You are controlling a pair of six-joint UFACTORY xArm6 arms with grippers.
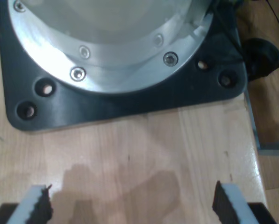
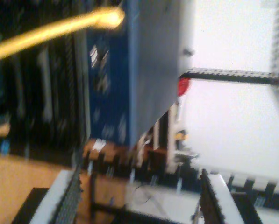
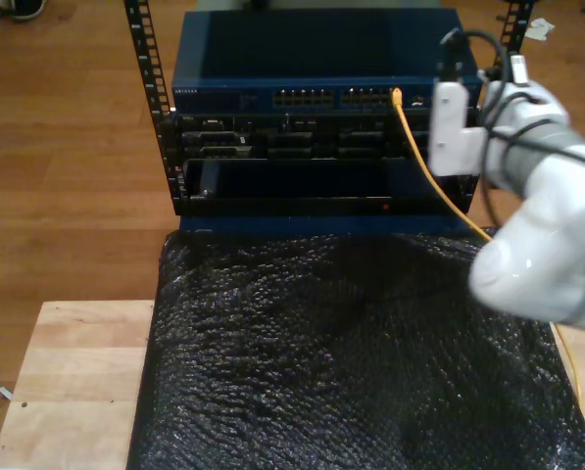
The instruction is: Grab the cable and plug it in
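The yellow-orange cable (image 3: 416,147) runs from a port in the blue switch (image 3: 312,59), in the upper row at the exterior view's right, down and off to that view's right. Its end (image 2: 109,17) meets the switch face; the plug is too small to make out. My second gripper (image 2: 139,179) is open and holds nothing, apart from the cable. The white second arm (image 3: 537,225) reaches toward the rack just right of the cable in the exterior view. My first gripper (image 1: 132,191) is open over bare wood, with nothing between its fingers.
The black rack (image 3: 272,147) holds more equipment under the switch. A crinkled black sheet (image 3: 341,362) covers the wooden table (image 3: 72,372) in front. A black base plate (image 1: 130,100) with a bolted metal flange (image 1: 111,56) lies ahead of my first gripper.
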